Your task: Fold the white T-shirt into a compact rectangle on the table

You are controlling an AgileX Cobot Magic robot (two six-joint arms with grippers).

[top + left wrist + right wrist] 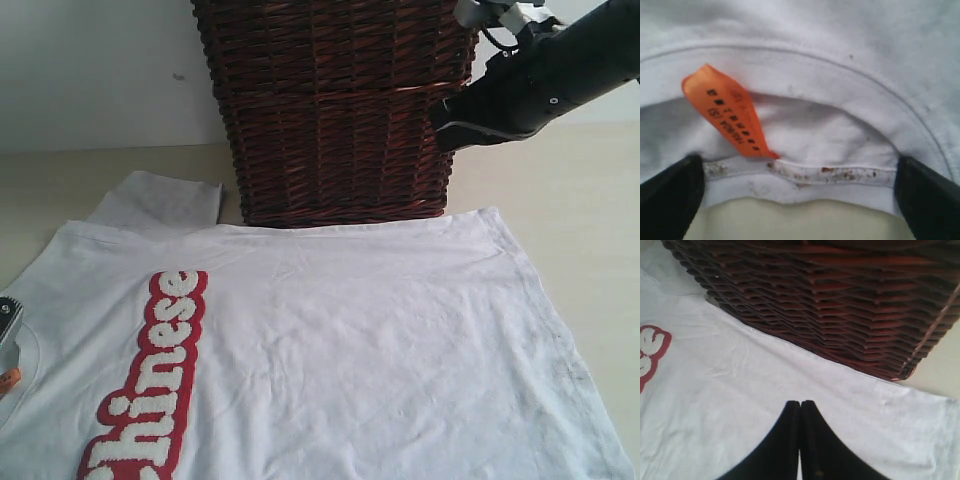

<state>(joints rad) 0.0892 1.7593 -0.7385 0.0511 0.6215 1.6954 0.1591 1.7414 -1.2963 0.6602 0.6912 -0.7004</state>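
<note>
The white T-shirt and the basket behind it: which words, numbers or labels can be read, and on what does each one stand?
"hinese": fuzzy white lettering outlined in red on the white T-shirt; the letter before it is cut off by the exterior view's edge.
Black print on the orange tag at the collar: too blurred to read.
On the wicker basket: no text visible.

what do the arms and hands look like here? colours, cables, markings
Right arm: glossy black housing, one small pale screw dot, silver-grey bracket and thin black cable above it. Right hand: two matte black fingers tapering to rounded tips. Left hand: black wedge-shaped fingers, same finish. No lettering visible.
</note>
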